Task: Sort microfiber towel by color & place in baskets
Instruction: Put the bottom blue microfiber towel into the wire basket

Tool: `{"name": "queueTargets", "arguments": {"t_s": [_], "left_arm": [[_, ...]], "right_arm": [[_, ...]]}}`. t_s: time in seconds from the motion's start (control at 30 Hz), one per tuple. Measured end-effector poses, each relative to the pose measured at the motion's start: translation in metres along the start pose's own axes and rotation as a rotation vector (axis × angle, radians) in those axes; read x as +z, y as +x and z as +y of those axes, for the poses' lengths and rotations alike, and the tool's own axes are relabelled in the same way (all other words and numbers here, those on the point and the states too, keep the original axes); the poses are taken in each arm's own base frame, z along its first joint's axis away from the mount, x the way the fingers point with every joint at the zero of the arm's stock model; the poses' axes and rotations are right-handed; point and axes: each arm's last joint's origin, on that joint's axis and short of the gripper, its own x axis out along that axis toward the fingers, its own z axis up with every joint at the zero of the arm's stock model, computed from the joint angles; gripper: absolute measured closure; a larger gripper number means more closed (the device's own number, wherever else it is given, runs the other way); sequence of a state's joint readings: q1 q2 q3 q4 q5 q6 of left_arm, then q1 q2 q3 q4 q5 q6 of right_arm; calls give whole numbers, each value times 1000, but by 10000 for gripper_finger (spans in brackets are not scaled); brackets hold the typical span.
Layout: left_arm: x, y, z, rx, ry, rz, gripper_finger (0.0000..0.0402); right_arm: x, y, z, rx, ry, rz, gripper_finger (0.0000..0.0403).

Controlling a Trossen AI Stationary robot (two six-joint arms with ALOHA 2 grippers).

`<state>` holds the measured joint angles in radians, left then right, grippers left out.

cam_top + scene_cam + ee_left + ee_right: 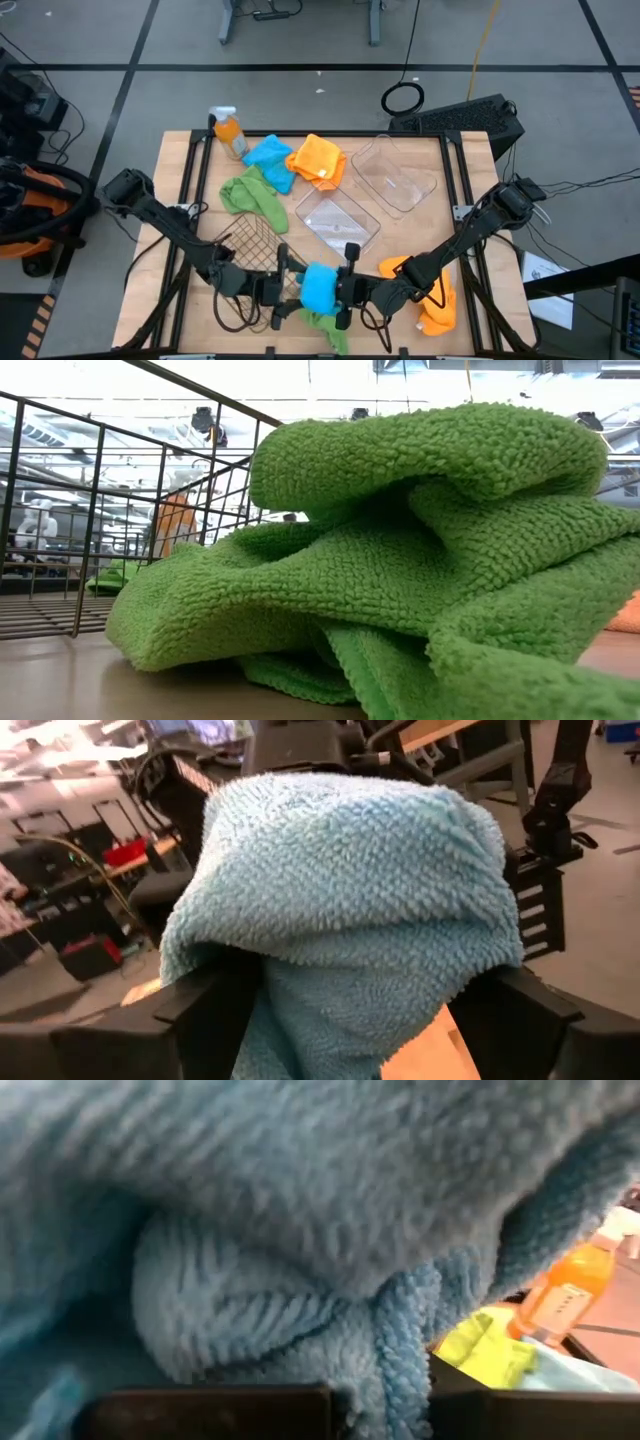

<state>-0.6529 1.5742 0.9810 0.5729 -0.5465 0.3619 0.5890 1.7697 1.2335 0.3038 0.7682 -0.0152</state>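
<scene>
Near the table's front edge, both arms reach low toward the middle, the left gripper [296, 290] and right gripper [340, 288] both pinching one blue towel [319, 287], with two green, two orange and another blue towel [268, 158] farther back.

Both grippers meet over the front middle of the bench [180, 160], one towel between them.

The left gripper [283, 288] and right gripper [345, 288] flank the held towel [319, 287], with another towel [325, 325] below it at the front edge. The wire basket [250, 250] sits just left. Behind stand two tubs [338, 222], one farther right [395, 175]. Three towels [255, 195] and a spray bottle [229, 131] lie at the back left; one towel [430, 300] lies front right.
</scene>
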Motion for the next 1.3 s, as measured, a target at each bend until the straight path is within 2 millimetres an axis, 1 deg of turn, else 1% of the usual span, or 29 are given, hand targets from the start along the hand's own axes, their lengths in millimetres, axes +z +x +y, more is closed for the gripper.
{"name": "queueTargets", "arguments": {"t_s": [0.23, 0.33, 0.43, 0.53, 0.67, 0.7, 0.9, 1.07, 1.2, 1.3], "left_arm": [[0, 3, -3, 0, 53, -41, 91], [0, 3, -4, -9, 92, -45, 120], [0, 3, -4, -23, 100, -53, 175], [2, 3, -4, -25, 97, -66, 252], [4, 1, 0, 32, 79, -42, 368], [5, 0, 2, 53, 63, -37, 380], [20, -14, 4, 84, 36, -49, 375], [27, -28, 9, 189, 52, 30, 381], [31, -39, 9, 230, 47, 80, 382], [33, -47, 7, 229, 26, 97, 383]], "right_arm": [[1, 0, 0, 16, 7, -4, 388], [1, 0, 0, 16, 6, -3, 388], [0, 0, 0, 15, 6, -1, 387], [0, 0, 0, 14, 28, -1, 381], [0, -1, 1, 0, 20, -5, 353], [1, -1, 1, -2, 7, -8, 342], [7, -5, -2, 3, -8, -17, 258], [7, -7, -1, 15, -39, -10, 191], [8, -9, -1, 16, -48, -12, 155], [5, -10, 1, 23, -69, 12, 142]]}}
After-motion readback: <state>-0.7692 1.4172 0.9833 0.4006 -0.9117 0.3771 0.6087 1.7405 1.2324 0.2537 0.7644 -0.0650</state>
